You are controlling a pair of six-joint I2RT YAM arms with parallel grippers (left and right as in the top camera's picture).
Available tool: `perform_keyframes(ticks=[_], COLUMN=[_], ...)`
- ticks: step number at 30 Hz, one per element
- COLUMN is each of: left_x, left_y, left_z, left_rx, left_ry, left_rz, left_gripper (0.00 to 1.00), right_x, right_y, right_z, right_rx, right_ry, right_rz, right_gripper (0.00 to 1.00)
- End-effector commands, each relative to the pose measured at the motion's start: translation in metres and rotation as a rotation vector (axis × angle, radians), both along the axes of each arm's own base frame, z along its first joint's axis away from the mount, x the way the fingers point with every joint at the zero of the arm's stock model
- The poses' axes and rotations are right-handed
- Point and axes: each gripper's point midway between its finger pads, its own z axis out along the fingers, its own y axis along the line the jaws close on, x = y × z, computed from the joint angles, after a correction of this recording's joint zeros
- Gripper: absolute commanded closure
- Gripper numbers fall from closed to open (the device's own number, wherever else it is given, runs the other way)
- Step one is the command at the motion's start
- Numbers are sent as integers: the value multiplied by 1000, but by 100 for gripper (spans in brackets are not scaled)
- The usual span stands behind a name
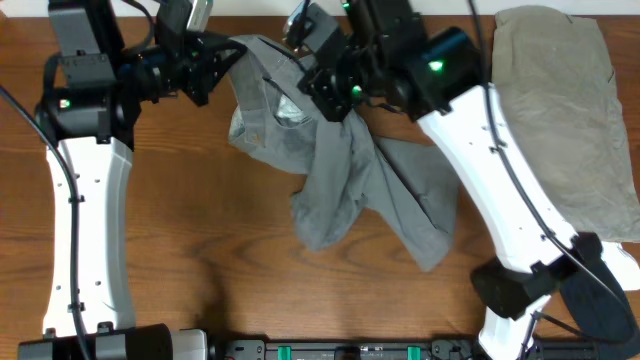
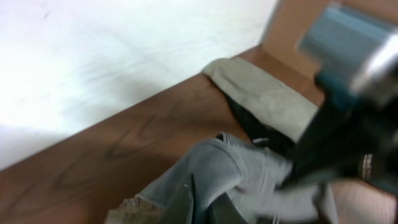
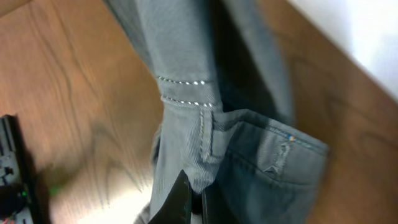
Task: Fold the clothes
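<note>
no legible text, label, brand or number anywhere in view

khaki garment (image 1: pixel 560 110) lies on the wooden table (image 1: pixel 180 250), right side

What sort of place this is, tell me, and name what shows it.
Probably a robot test bench, not a home: the left gripper and right gripper hold grey shorts over a wooden table, khaki garment beside, white wall behind.

wooden table (image 1: pixel 200 250); grey shorts (image 1: pixel 350 190) partly resting on it, a khaki garment (image 1: pixel 560 110) beside them.
</note>
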Motion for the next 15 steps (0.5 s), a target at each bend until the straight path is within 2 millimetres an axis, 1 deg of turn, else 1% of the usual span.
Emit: perform_keyframes(ticks=[1, 8, 12, 14, 15], left_x=[25, 53, 62, 64, 65], left_y=[32, 66, 81, 86, 90], left_z=[5, 21, 30, 32, 32], left_rx=[-15, -33, -22, -14, -7], left_ry=[40, -7, -55, -70, -75], left_rz=[232, 476, 569, 599, 620], left_gripper=[94, 94, 94, 94, 94], right_x=[1, -2, -4, -2, 0], right_y=[-3, -7, -12, -16, -18], right_z=[-33, -84, -109, -122, -131], right_rx=[-64, -163, -215, -248, -273], right_ry=[109, 251, 324, 344, 353], right_rz=[-45, -56, -63, -74, -82], right_gripper=[99, 98, 99, 97, 94])
